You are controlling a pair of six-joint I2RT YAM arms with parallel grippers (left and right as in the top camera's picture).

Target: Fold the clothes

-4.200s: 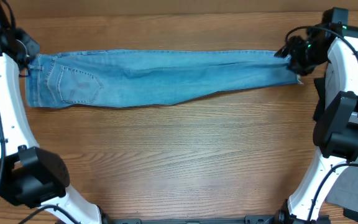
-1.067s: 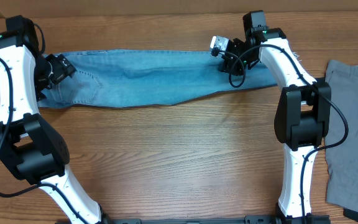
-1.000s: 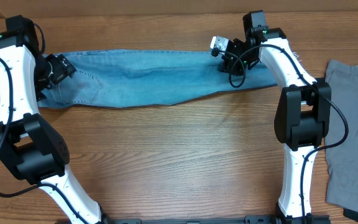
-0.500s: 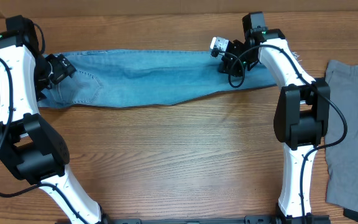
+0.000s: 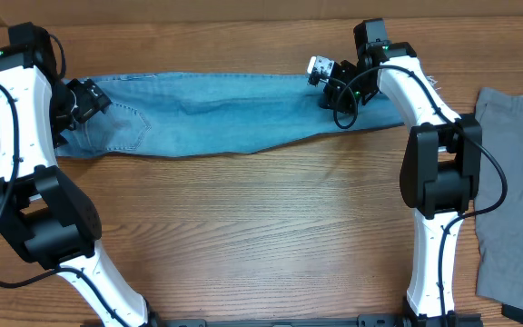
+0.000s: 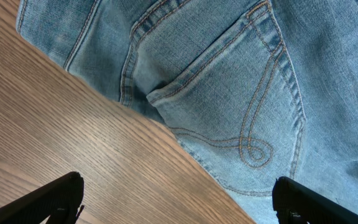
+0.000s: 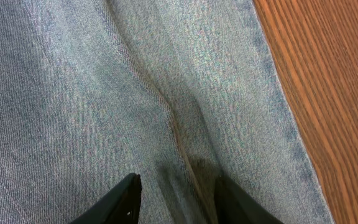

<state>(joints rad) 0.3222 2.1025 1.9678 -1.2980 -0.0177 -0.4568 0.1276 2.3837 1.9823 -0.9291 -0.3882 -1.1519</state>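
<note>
The clothes, light blue jeans (image 5: 225, 113), lie flat and stretched along the far side of the table, waist to the left. My left gripper (image 5: 84, 98) hovers open over the waist end. In the left wrist view its fingers (image 6: 55, 199) straddle the lower edge of the jeans (image 6: 229, 81) below a back pocket (image 6: 235, 106), with nothing between them. My right gripper (image 5: 332, 91) is down on the leg part. In the right wrist view it (image 7: 179, 199) stands half closed around a raised ridge of denim (image 7: 182, 149), with a gap left at one finger.
A grey cloth (image 5: 516, 182) lies at the table's right edge. Bare wood (image 5: 261, 227) fills the near half of the table. The jeans' edge runs close to the wood (image 7: 328, 74) beside my right gripper. My right arm covers the hem end.
Since four seconds ago both arms came inward along the jeans, the right one leaving the hem end. Over the last second the right fingers drew closer together; nothing else moved.
</note>
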